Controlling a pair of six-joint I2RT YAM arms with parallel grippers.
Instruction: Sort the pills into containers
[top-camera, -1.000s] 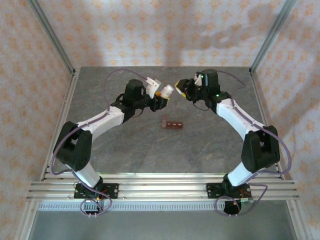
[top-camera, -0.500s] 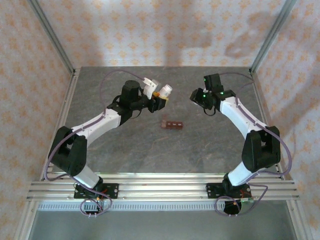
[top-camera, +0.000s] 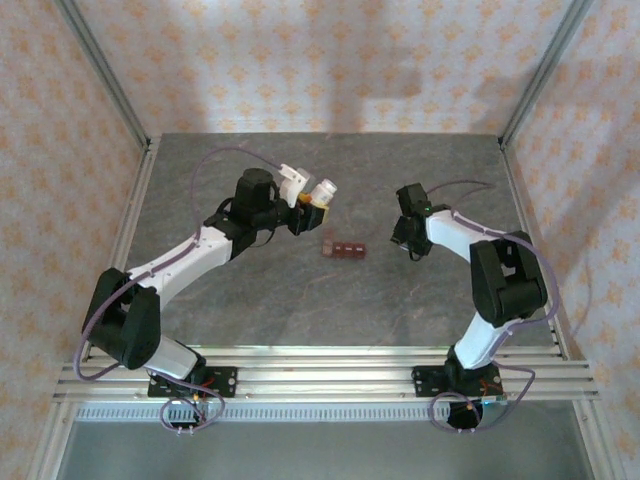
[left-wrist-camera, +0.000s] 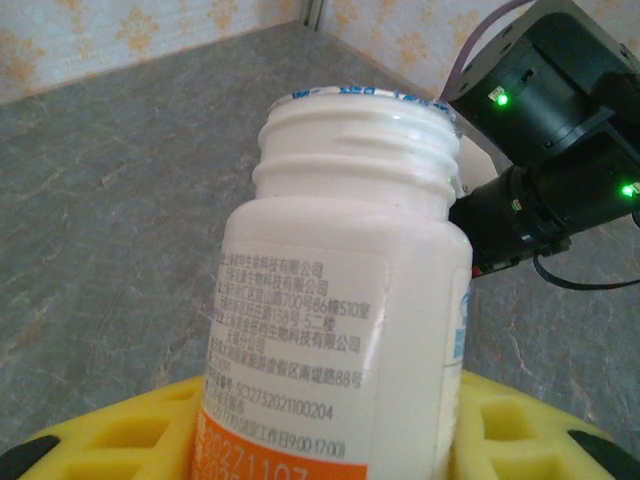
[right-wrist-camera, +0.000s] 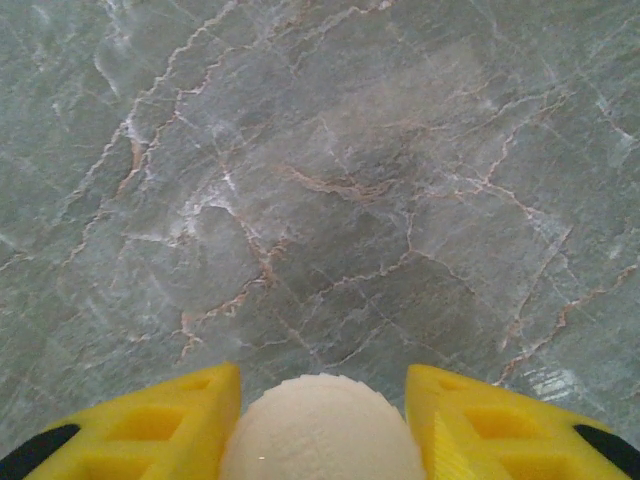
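Patterned walls (top-camera: 330, 60) close in a grey marbled table (top-camera: 300, 310). The left arm (top-camera: 190, 255) reaches from its base toward the far middle of the table, and the right arm (top-camera: 455, 235) folds back on itself, its wrist pointing down at the slab on the right. The left gripper (top-camera: 308, 200) is clamped on a white bottle (top-camera: 322, 189) and holds it above the table, tilted. In the left wrist view the bottle (left-wrist-camera: 340, 300) stands between the yellow fingers (left-wrist-camera: 140, 430), its threaded neck bare and its mouth uncapped, with a printed label and an orange band low on its side. The right gripper (top-camera: 405, 243) sits low over bare table, well apart from the bottle. The containers (top-camera: 345, 249), a dark reddish-brown strip, lie flat on the table near its middle, between the two grippers, just nearer the bases than the bottle and touching neither gripper. In the right wrist view a white rounded piece (right-wrist-camera: 322, 430) sits between the yellow fingers (right-wrist-camera: 170, 420), close against both. Whether they pinch it or only flank it I cannot tell.
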